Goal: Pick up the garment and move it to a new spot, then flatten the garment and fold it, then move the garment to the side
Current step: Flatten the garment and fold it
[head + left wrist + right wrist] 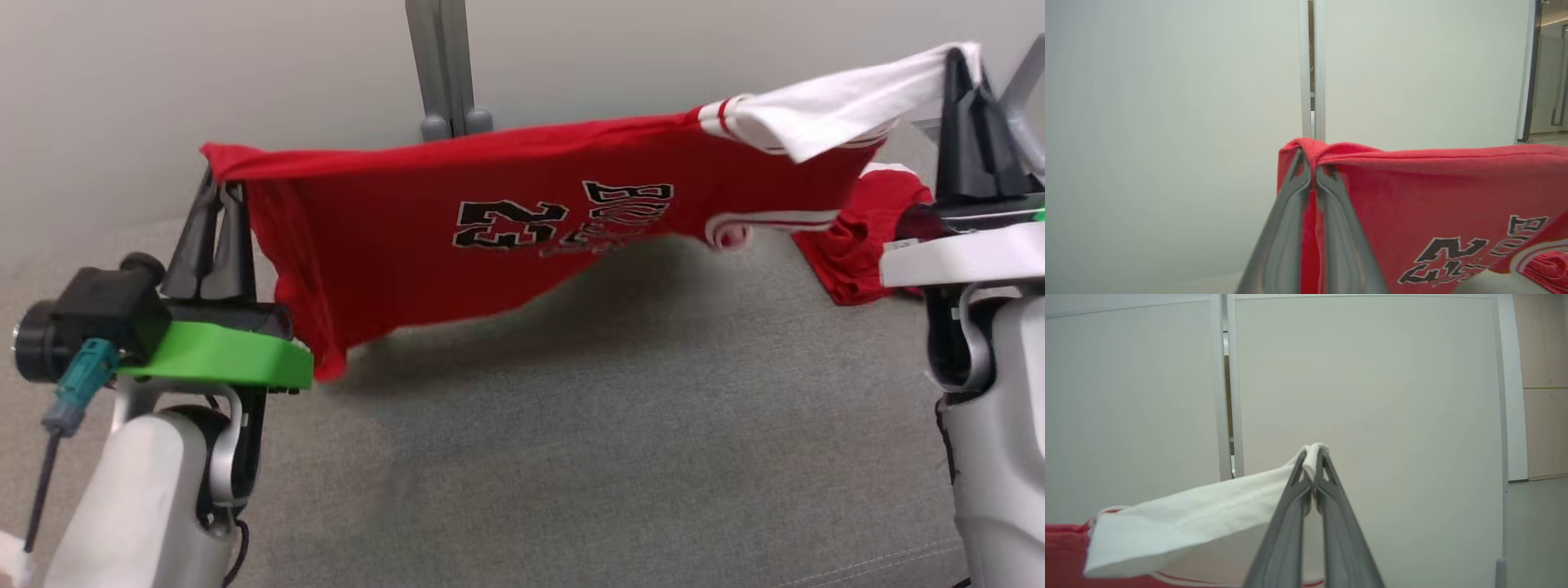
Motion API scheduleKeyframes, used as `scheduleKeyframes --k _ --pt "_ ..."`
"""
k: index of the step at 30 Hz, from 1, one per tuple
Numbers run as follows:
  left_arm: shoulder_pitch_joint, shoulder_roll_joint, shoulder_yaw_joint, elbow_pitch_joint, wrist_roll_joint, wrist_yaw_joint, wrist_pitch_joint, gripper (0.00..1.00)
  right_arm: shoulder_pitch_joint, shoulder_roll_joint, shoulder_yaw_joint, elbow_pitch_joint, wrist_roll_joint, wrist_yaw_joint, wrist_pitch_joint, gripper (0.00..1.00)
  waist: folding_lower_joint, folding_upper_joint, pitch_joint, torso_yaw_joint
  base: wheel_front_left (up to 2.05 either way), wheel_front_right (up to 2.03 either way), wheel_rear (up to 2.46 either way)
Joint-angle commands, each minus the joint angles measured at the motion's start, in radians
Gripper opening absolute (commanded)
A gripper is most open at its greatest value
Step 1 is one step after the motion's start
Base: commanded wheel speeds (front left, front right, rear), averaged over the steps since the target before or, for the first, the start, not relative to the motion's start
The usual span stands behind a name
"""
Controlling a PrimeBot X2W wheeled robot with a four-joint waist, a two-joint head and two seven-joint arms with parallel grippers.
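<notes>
The left gripper [216, 186] has its jaws clamped tight on a red corner of the one red jersey [392, 229]. The jersey hangs stretched in the air above the grey fabric surface [620, 441], and its black "23" reads sideways in the head view. Two grippers hold it. The right gripper [957, 59] has its jaws pinched closed on the single white sleeve [833, 106], held higher.

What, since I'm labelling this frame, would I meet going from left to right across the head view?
left hand → red garment → white sleeve → right hand
</notes>
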Motion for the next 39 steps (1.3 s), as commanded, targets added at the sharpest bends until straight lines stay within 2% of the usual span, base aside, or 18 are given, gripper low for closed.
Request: scheduleKeyframes --k 1,7,12,17,20,24,30,33,39 --pt "-0.001 0.024 0.007 -0.057 0.002 0.010 0.025 0.00 0.026 0.004 -0.018 -0.058 -0.015 -0.002 -0.002 0.00 0.0000 0.0000 -0.030 -0.007 0.00 0.00 0.00" --pt "-0.050 0.098 0.011 -0.338 0.032 0.018 0.175 0.00 0.067 0.005 -0.069 -0.362 -0.047 -0.002 0.068 0.00 0.0000 0.0000 -0.048 -0.007 0.00 0.00 0.00" --pt "-0.097 0.154 0.003 -0.493 0.044 0.005 0.305 0.00 0.095 -0.002 -0.089 -0.586 -0.066 -0.002 0.162 0.00 0.0000 0.0000 -0.043 -0.011 0.00 0.00 0.00" --pt "-0.113 0.176 -0.004 -0.529 0.023 0.001 0.391 0.00 0.125 0.006 -0.095 -0.654 -0.070 -0.002 0.244 0.00 0.0000 0.0000 -0.007 -0.011 0.00 0.00 0.00" --pt "-0.113 0.172 -0.006 -0.482 -0.011 -0.003 0.420 0.00 0.122 0.015 -0.079 -0.624 -0.063 -0.002 0.262 0.00 0.0000 0.0000 0.046 -0.005 0.00 0.00 0.00" --pt "-0.203 0.183 -0.006 -0.372 -0.045 -0.044 0.448 0.00 0.028 0.010 -0.042 -0.538 -0.061 -0.001 0.263 0.00 0.0000 0.0000 0.142 0.007 0.00 0.00 0.00" --pt "-0.533 0.189 -0.027 -0.107 0.010 -0.113 0.460 0.00 -0.311 -0.007 0.035 -0.295 -0.079 -0.002 0.227 0.00 0.0000 0.0000 0.301 0.014 0.00 0.00 0.00" --pt "-0.736 0.182 -0.032 0.081 0.074 -0.125 0.410 0.00 -0.537 0.024 0.060 -0.118 -0.112 -0.002 0.169 0.00 0.0000 0.0000 0.367 -0.005 0.00 0.00 0.00" --pt "-1.017 0.167 -0.047 0.395 0.186 -0.103 0.248 0.00 -0.869 0.096 0.069 0.217 -0.235 -0.002 0.059 0.00 0.0000 0.0000 0.484 -0.052 0.00 0.00 0.00"
